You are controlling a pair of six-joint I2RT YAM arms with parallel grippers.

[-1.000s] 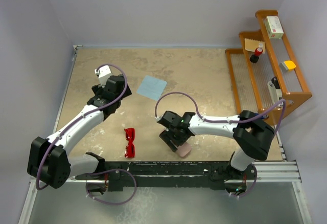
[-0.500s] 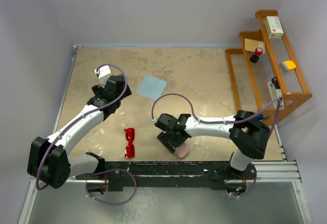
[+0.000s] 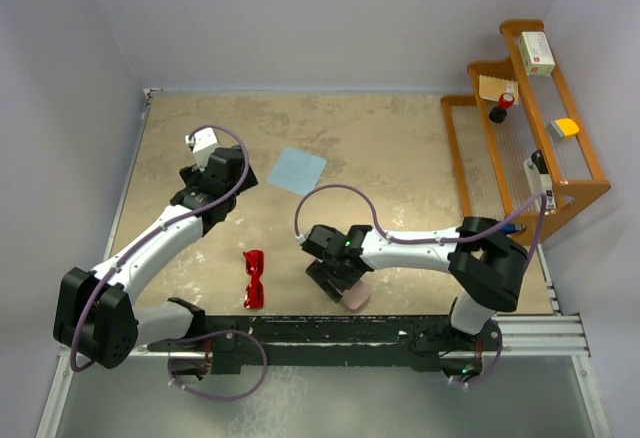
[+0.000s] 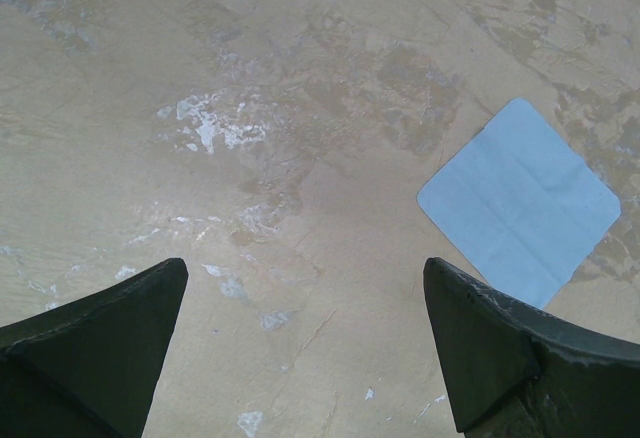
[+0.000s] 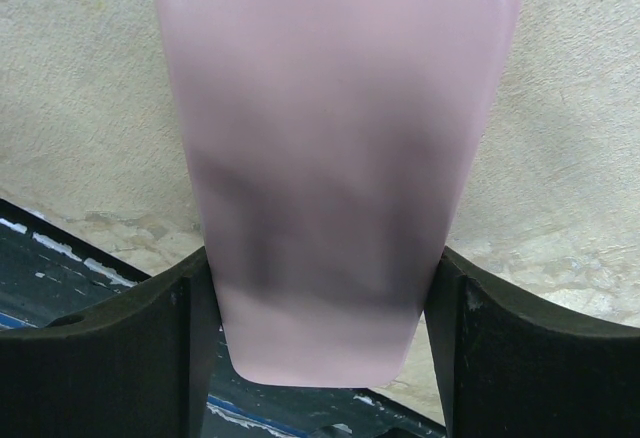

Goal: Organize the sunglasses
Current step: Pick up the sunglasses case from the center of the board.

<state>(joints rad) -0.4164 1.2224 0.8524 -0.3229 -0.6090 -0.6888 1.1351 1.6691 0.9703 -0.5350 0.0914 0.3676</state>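
The red sunglasses lie on the table near its front edge, between the two arms. My right gripper is shut on the pink case, just right of the sunglasses; in the right wrist view the case fills the gap between both fingers. My left gripper is open and empty over bare table at the left; in the left wrist view its fingers stand wide apart. The sunglasses show in neither wrist view.
A light blue cloth lies flat at mid table, also in the left wrist view. A wooden rack with small items stands at the right. The dark front rail runs under the case's end.
My right gripper with the pink case has shifted slightly left toward the sunglasses. The left arm and sunglasses have not moved.
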